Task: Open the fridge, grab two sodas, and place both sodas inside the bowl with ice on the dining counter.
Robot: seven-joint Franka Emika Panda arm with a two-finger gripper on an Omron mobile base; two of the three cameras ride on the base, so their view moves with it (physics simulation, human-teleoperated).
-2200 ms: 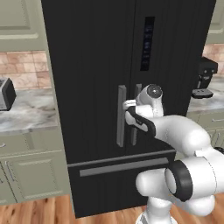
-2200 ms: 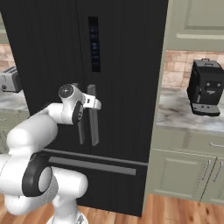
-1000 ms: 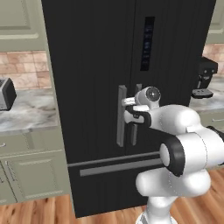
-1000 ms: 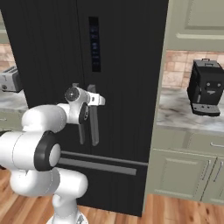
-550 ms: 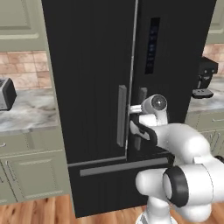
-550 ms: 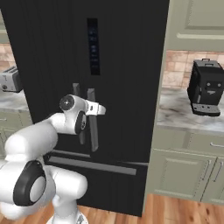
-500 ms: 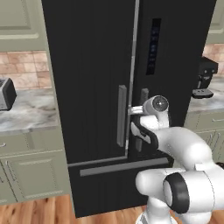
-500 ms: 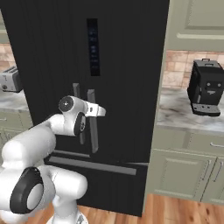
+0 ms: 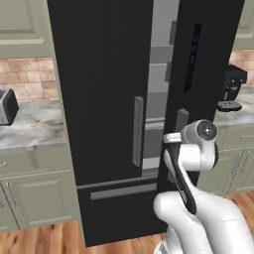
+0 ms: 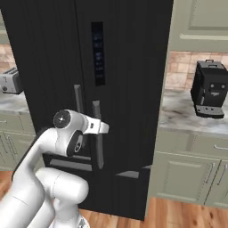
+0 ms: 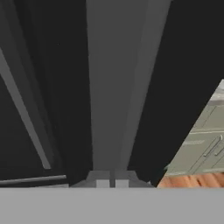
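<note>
The tall black fridge (image 9: 104,99) stands ahead. Its right door (image 9: 203,54) is swung out a little, and a strip of light grey shelved interior (image 9: 158,94) shows in the gap. My gripper (image 10: 103,128) is shut, its tips against the right door's grey vertical handle (image 10: 97,141). In the hand view that handle (image 11: 113,87) runs straight up from my closed gripper (image 11: 112,183). The left door's handle (image 9: 138,131) is untouched. The sodas are hidden, and the bowl with ice and the dining counter are out of view.
A black coffee machine (image 10: 209,89) sits on the wall counter to the fridge's right. A toaster (image 9: 6,106) sits on the counter to its left. Pale green cabinets (image 10: 187,178) flank the fridge above a wooden floor.
The gripper has gone from part open to shut at the right door's handle. That door has swung outward with the hand, opening a gap onto the interior.
</note>
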